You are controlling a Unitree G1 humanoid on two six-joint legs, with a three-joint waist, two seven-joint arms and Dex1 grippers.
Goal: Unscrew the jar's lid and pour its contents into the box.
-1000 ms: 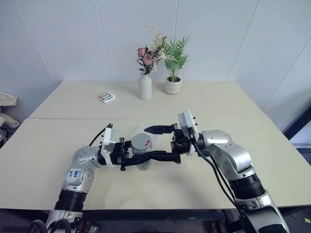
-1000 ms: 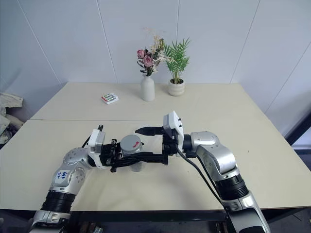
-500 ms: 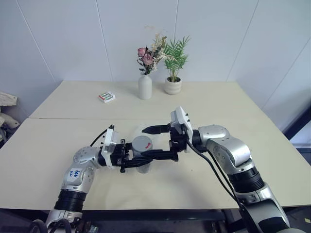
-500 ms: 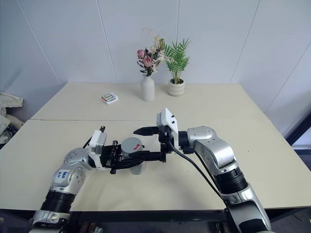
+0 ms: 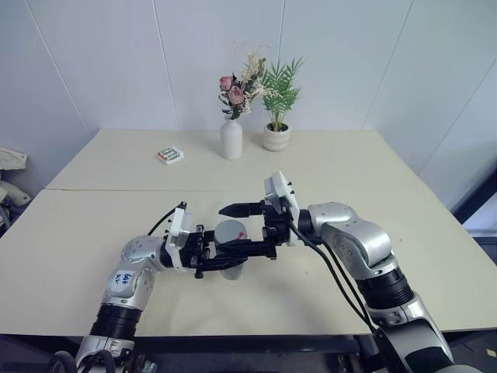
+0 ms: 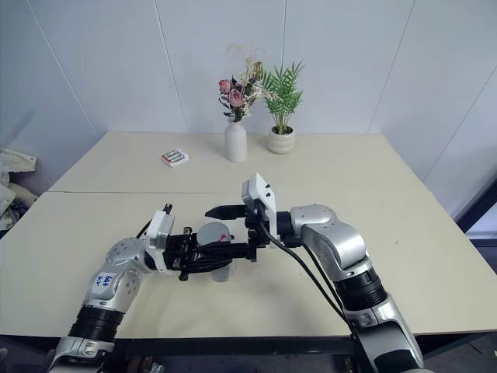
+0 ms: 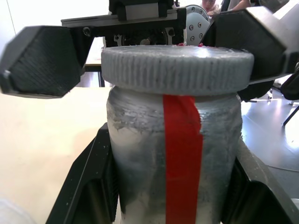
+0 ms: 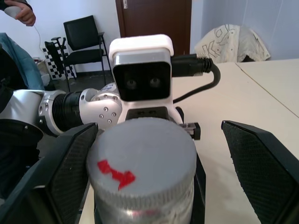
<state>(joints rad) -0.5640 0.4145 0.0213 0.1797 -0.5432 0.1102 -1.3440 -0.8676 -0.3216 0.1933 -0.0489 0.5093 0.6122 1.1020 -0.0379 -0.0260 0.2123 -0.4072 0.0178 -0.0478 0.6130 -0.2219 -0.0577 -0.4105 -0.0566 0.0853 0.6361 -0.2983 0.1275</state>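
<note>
Silvery and red-striped, the small cylindrical jar (image 7: 174,163) sits above the beige table (image 5: 93,225), pinched in the left gripper (image 5: 227,259). The right gripper (image 5: 231,230) is spread wide, fingers flanking its ribbed grey round lid (image 8: 142,161).

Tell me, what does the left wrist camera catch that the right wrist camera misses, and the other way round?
The left wrist view looks at the jar from the side: a red stripe runs down its silvery wall, and the left gripper is shut on that wall. The right wrist view looks from higher up: it shows the small red mark on top of the lid, a black chair and a dark door behind. Both share the jar with its ribbed grey lid on, and the right gripper open, one finger on each side of the lid.
</note>
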